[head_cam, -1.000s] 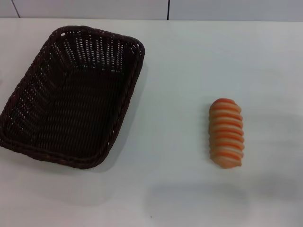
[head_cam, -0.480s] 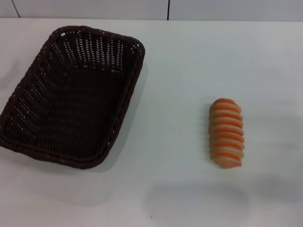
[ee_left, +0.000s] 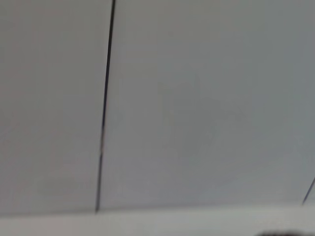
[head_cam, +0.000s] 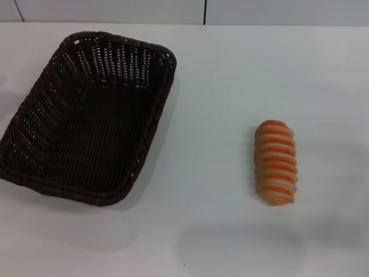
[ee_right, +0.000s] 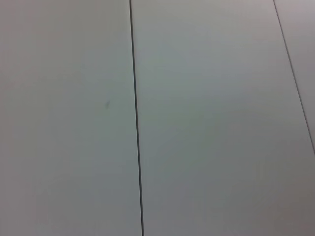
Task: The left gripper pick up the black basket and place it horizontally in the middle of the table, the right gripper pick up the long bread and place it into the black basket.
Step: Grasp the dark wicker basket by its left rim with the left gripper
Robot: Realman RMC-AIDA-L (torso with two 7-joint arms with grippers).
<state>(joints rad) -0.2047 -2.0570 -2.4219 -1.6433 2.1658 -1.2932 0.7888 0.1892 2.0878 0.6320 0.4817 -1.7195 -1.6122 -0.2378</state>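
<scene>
The black basket [head_cam: 86, 115] lies on the white table [head_cam: 230, 75] at the left in the head view, turned at a slant with its long side running away from me. It is empty. The long bread [head_cam: 276, 162] lies striped side up on the table to the right of the basket, well apart from it. Neither gripper shows in any view. Both wrist views show a pale panelled wall [ee_left: 197, 98] with dark seams [ee_right: 136, 118], the left one also a strip of table and a bit of dark rim at the bottom.
The table's far edge meets a pale wall [head_cam: 115, 10] with dark vertical seams at the top of the head view. Bare tabletop lies between the basket and the bread and along the front.
</scene>
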